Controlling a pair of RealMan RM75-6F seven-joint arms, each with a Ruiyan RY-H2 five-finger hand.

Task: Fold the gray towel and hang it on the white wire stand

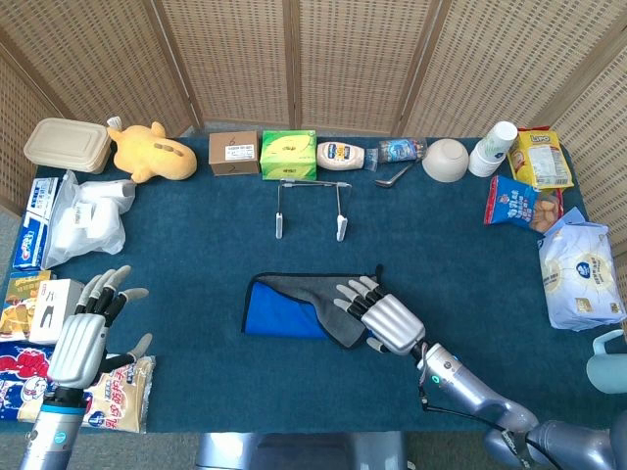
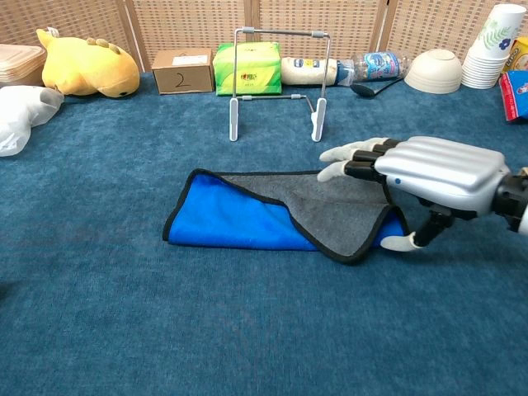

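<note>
Gray towel, blue underside showing, lies folded mid-table, at 6 o'clock from the white wire stand. Right hand hovers over its 3 o'clock end, fingers spread, holding nothing; left hand likewise splayed, empty.

The cardboard box bears a "2".

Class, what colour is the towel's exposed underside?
Bright blue, on the towel; clearest in the chest view.

Woven wicker screens behind a blue-carpeted table.
</note>
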